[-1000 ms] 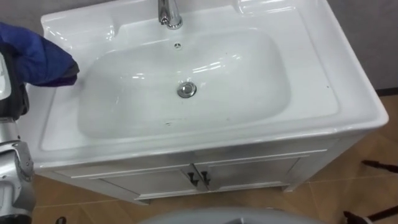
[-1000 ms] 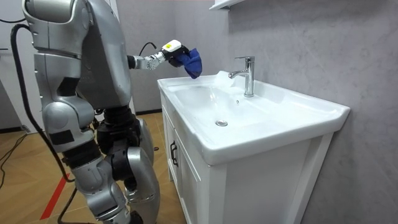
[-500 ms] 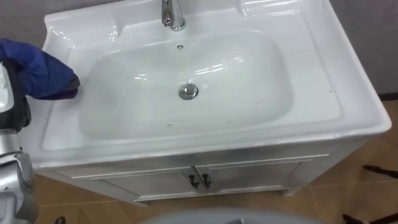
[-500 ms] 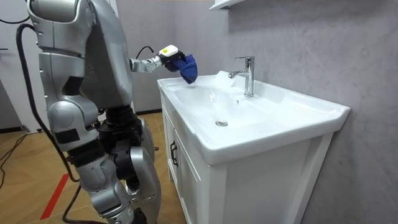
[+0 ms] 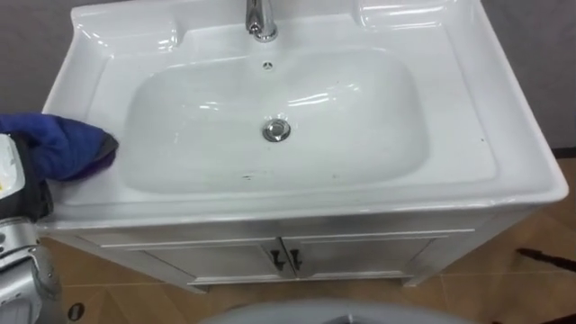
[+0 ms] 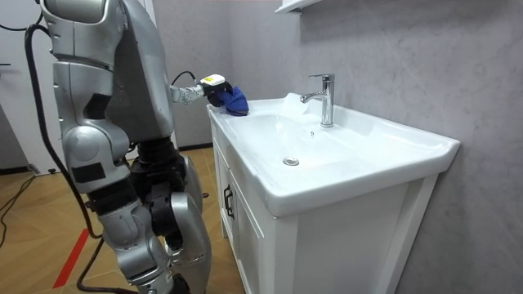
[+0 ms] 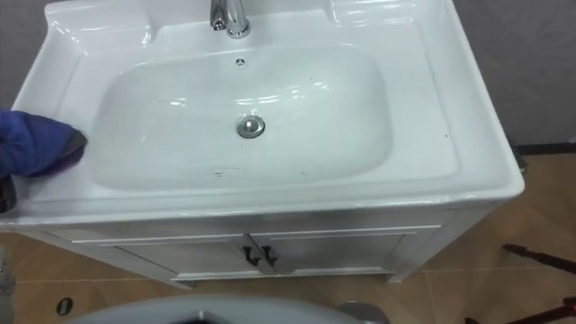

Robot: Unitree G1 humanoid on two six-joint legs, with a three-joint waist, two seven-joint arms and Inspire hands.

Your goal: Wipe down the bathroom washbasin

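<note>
1. Basin (image 5: 270, 171): set in the vanity before the robot. Wipe from the left rim down toward the drain (image 5: 276, 130) in overlapping passes, pressing flat.
2. Surface: white, glossy, with faint dark specks in the bowl.
3. Cloth (image 5: 63, 144): blue, bunched, at the left rim.
4. Left hand (image 5: 18, 180): behind the cloth and shut on it.

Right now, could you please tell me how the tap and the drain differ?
The tap stands upright on the back ledge of the basin, while the drain lies flat at its bottom. The tap is a tall post with a spout; the drain is a low round disc. Both are shiny metal.
</note>
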